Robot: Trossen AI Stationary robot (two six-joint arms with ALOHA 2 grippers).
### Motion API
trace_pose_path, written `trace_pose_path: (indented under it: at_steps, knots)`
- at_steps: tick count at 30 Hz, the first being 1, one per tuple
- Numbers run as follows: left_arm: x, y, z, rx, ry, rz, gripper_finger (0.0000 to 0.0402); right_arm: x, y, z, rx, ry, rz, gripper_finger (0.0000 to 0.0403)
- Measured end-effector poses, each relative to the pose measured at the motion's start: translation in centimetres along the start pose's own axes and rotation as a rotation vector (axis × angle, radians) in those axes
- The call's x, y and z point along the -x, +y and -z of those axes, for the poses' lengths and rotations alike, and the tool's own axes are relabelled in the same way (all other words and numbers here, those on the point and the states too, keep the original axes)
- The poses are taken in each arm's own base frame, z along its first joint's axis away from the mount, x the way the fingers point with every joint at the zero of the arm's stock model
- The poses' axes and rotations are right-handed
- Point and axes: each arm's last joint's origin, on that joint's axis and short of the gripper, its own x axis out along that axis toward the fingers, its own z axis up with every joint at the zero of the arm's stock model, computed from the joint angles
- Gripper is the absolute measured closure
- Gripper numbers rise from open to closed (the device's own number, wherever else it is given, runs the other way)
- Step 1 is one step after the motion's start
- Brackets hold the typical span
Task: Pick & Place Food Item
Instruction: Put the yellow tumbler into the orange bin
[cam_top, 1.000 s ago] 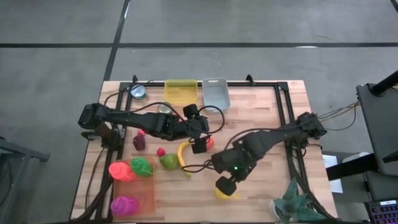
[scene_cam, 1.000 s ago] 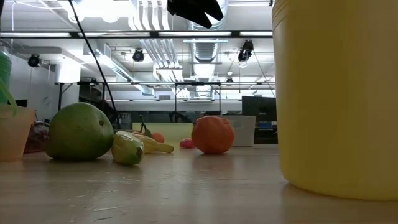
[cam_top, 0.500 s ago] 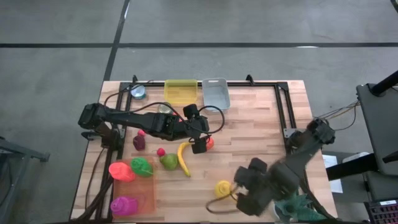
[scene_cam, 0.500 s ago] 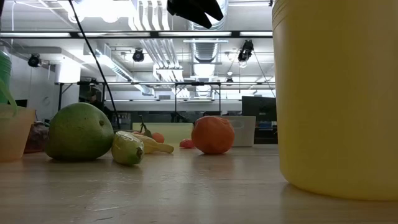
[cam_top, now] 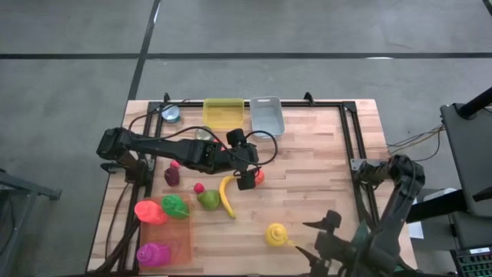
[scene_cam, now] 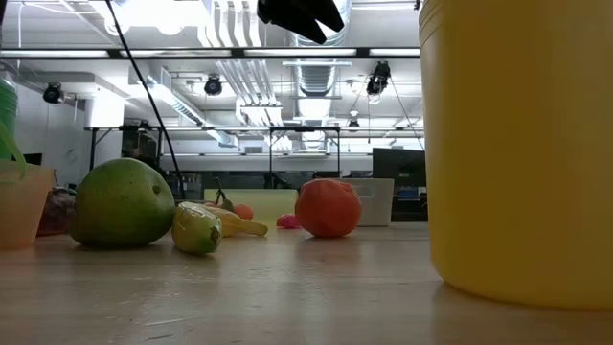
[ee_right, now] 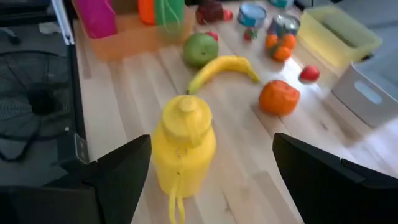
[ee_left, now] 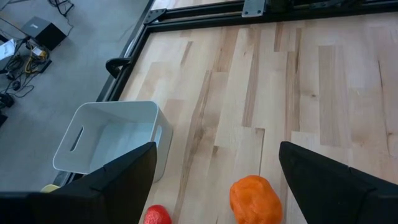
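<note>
At the near edge of the table (cam_top: 323, 154), toward the right, the right gripper (cam_top: 327, 246) hangs well above the table with its jaws spread wide and nothing between them. Just to its left stands a yellow jug (cam_top: 276, 234), upright on the wood and clear of the fingers; in the low view it fills the right side of the picture.

On the near left, an orange tray (cam_top: 183, 245) holds a magenta bottle (cam_top: 152, 254), with an orange-pink bottle (cam_top: 150, 211) and a green bottle (cam_top: 175, 206) at its far end.

Toward the middle lie a green pear (cam_top: 207, 199) and, just right of it, a banana (cam_top: 226, 195) running near to far. A small red fruit (cam_top: 198, 187) sits a little beyond the pear, and a dark purple one (cam_top: 171, 176) farther left.

The left gripper (cam_top: 244, 180) hovers above the middle of the table, jaws wide and empty, over an orange (ee_left: 255, 199) that rests on the wood beneath it, untouched.

At the far edge stand a yellow bin (cam_top: 224, 111) and, to its right, a grey bin (cam_top: 267, 113), side by side. A tin can (cam_top: 171, 114) stands left of the yellow bin.
</note>
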Motion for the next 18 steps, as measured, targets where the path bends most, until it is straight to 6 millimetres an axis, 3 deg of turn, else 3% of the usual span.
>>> trace_pose_path:
  at_steps: [7,18]
  knots:
    - [0.0,0.0,0.0,0.0,0.0,0.0,0.0059,-1.8,1.0,4.0,0.056,-0.183,-0.008,0.0069]
    - [0.0,0.0,0.0,0.0,0.0,0.0,0.0059,-3.7,1.7,6.0,-0.013,-0.428,0.027,0.0069]
